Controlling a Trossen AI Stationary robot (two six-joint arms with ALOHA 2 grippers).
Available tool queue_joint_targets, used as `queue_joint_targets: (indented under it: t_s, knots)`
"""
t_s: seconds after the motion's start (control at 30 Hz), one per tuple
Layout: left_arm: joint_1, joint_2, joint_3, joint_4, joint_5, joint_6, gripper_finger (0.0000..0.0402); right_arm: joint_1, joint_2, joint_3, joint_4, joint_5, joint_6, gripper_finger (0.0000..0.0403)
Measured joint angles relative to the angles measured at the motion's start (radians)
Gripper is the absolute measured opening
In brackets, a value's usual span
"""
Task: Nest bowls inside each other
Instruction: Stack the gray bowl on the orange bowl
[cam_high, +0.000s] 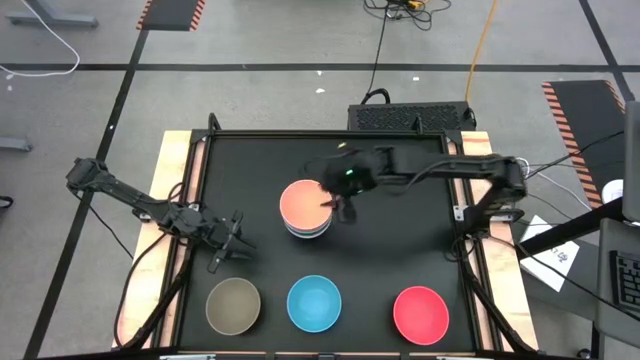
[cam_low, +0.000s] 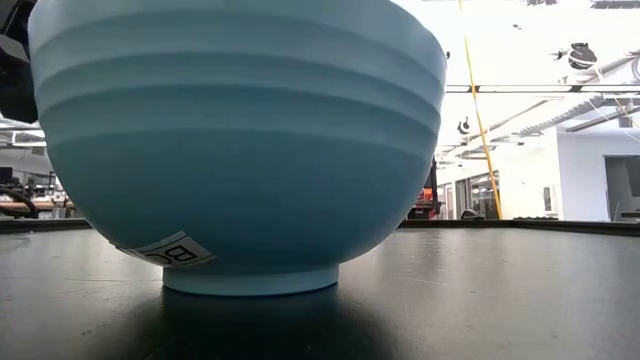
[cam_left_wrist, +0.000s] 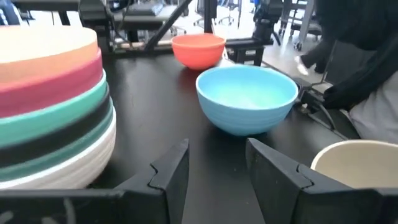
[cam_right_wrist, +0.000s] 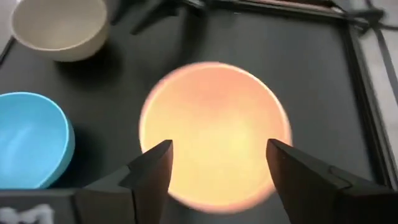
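Observation:
A stack of several nested bowls (cam_high: 305, 210) stands mid-table on its white bottom bowl, with the peach-orange bowl (cam_right_wrist: 214, 134) on top. An olive-brown bowl (cam_high: 233, 305), a light blue bowl (cam_high: 314, 303) and a red bowl (cam_high: 420, 313) stand apart in a row by the near edge. My right gripper (cam_right_wrist: 217, 171) hangs open above the peach-orange bowl at the stack's right rim (cam_high: 343, 207), touching nothing. My left gripper (cam_high: 232, 243) waits open and low at the stack's left, pointing at the light blue bowl (cam_left_wrist: 247, 98). The stack (cam_left_wrist: 50, 106) shows beside it.
A black metal frame (cam_high: 200, 190) and wooden border ring the black mat. The light blue bowl (cam_low: 240, 140) fills the low view. Bare mat lies between the stack and the near row. Dark and grey clothing of a person (cam_left_wrist: 367, 74) shows beyond the table's edge.

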Motion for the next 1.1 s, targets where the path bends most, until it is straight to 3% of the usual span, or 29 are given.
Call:
queue_joint_targets:
  t_s: [0.2,0.47,0.63,0.8,1.1]
  knots:
    - [0.000,0.000,0.000,0.040,0.000,0.017,0.0161,-0.028,-0.268,-0.367,0.114,0.000,0.086,0.0253]
    - [0.000,0.000,0.000,0.041,-0.059,0.007,0.0161,0.047,-0.671,-0.885,0.498,-0.002,0.226,0.0253]
    - [0.000,0.000,0.000,0.054,-0.060,-0.039,0.0161,0.110,-0.824,-1.053,0.559,0.009,0.302,0.0253]
    - [0.000,0.000,0.000,0.096,-0.064,-0.027,0.0161,0.157,-0.926,-1.192,0.558,0.111,0.315,0.0253]
    - [0.000,-0.001,0.000,0.107,-0.090,-0.003,0.0161,0.202,-1.102,-1.411,0.715,0.114,0.296,0.0253]
